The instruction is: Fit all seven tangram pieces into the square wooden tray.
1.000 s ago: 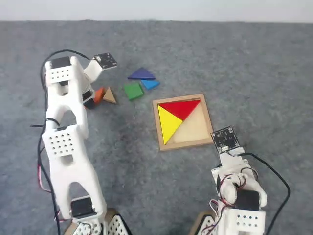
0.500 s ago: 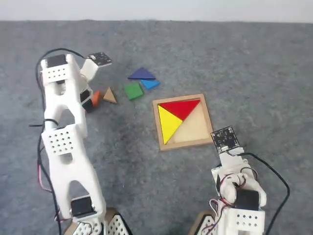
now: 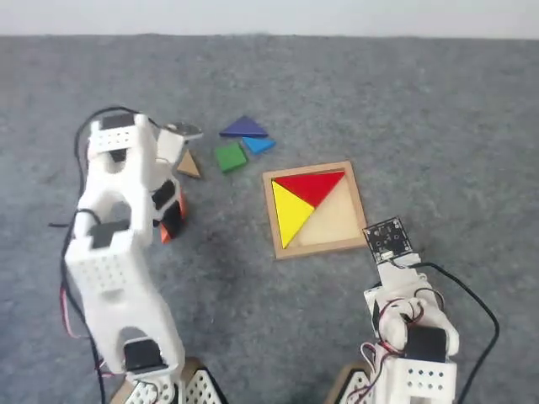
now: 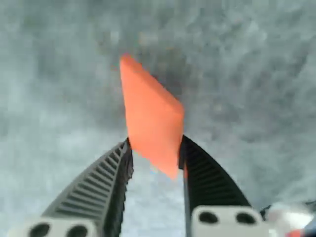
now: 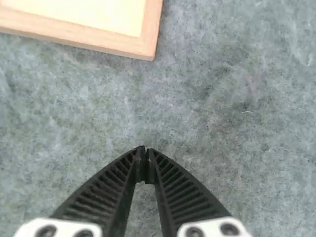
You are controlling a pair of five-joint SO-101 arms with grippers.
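Between the jaws of the left pincer [image 4: 154,143], the orange piece [image 4: 150,116]: clamped by its side edges, one corner poking out past the tips, apparently lifted clear of the carpet [image 4: 256,74]. Well off to that pincer's side, toward the right arm, the tray [image 3: 321,250]. Already seated there, filling about half of the floor: red triangle [image 3: 313,185] along the far edge, yellow triangle [image 3: 290,212] along the edge nearer the left pincer, joined on a diagonal. Bare wood across the remaining half, on the side toward the right arm.

Beyond the left pincer, away from its arm's base, four loose on the carpet: tan triangle [image 3: 189,165] closest, then green square [image 3: 229,156], light blue piece [image 3: 258,145] and dark blue triangle [image 3: 244,128]. All between that pincer and the tray's far corner, none touching the tray.

Right pincer [image 5: 144,165] closed tip to tip on nothing, hanging over carpet with a tray corner just ahead of it.

By the count: two of seven placed, a third in the grip and not yet carried over, four waiting. Probably under a third done, with the smaller pieces left to fit into the open half, likely the fiddlier part.
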